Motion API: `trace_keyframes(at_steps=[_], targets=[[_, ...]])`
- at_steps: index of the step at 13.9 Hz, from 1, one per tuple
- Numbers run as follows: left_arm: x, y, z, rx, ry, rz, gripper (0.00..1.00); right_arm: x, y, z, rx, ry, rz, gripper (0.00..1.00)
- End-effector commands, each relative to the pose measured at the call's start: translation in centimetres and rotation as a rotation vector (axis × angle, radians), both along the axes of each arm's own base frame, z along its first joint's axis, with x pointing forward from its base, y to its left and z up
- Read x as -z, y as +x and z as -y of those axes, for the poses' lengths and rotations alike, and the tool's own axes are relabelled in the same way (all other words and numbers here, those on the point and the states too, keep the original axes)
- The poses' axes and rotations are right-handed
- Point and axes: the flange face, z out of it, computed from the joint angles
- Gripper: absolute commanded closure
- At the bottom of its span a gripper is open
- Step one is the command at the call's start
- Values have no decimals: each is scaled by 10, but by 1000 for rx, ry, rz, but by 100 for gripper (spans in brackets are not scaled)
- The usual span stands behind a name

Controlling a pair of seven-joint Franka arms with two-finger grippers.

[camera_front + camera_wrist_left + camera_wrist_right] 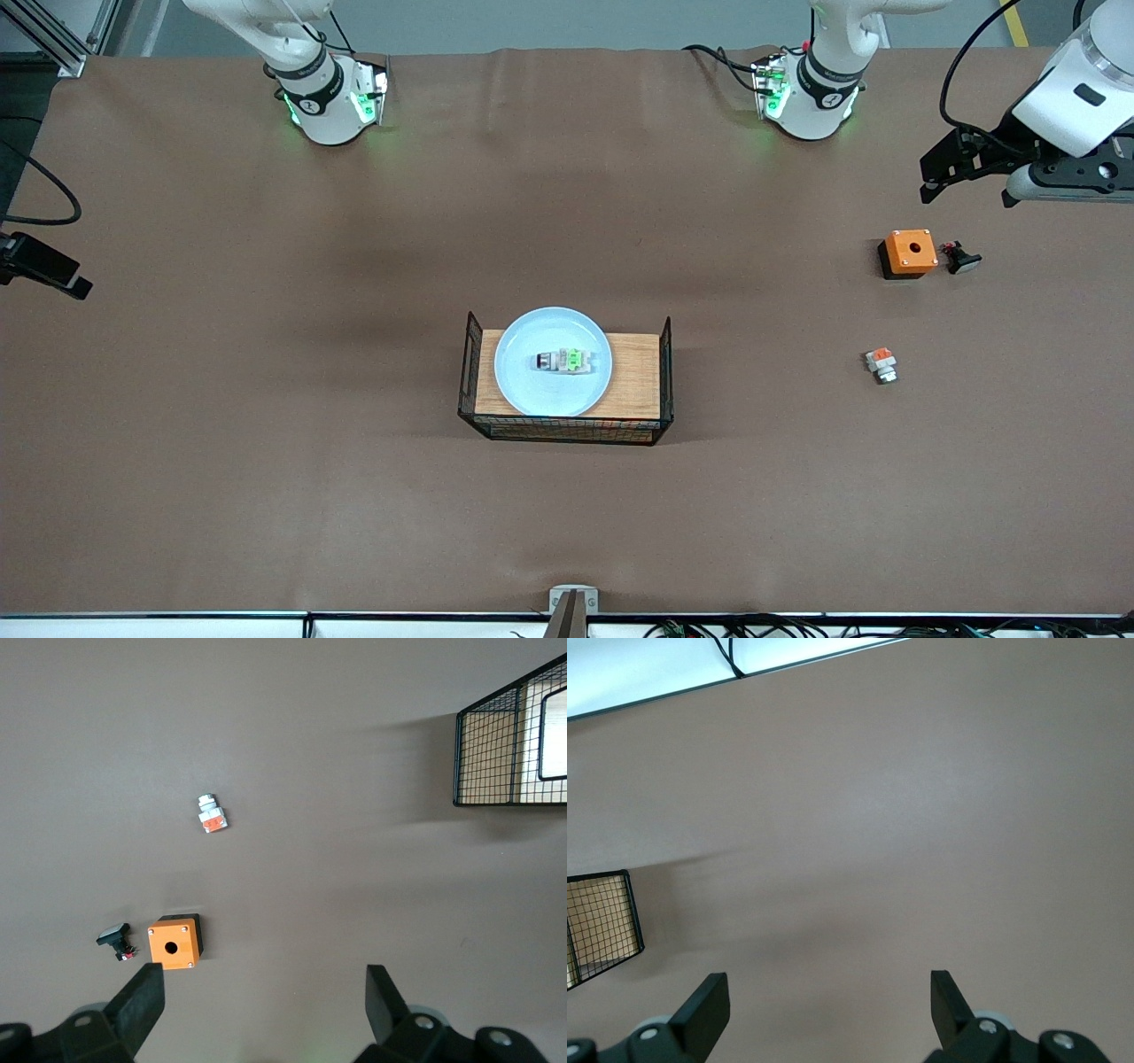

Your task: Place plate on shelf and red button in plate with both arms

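The pale blue plate rests on the wooden floor of a black wire basket in the middle of the table. On the plate lies the red button, its green block toward the left arm's end and its dark cap toward the right arm's end. My left gripper hangs open and empty over the table at the left arm's end, above an orange box. My right gripper is open and empty over bare table toward the right arm's end, with only a corner of the basket in its view.
An orange box with a hole stands near the left gripper, a small black button beside it. A white piece with an orange-red block lies nearer to the front camera. The basket's wire end walls stand up.
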Motion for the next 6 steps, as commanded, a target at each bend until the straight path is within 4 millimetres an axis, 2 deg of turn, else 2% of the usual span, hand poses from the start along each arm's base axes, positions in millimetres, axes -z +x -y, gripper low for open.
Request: trace_keyframes(at_steps=[1, 6], targets=[[-2, -9, 5, 28, -6, 6, 0, 0, -1, 3, -8, -6, -4, 0], [0, -8, 8, 31, -3, 3, 0, 0, -1, 3, -6, -6, -4, 0]])
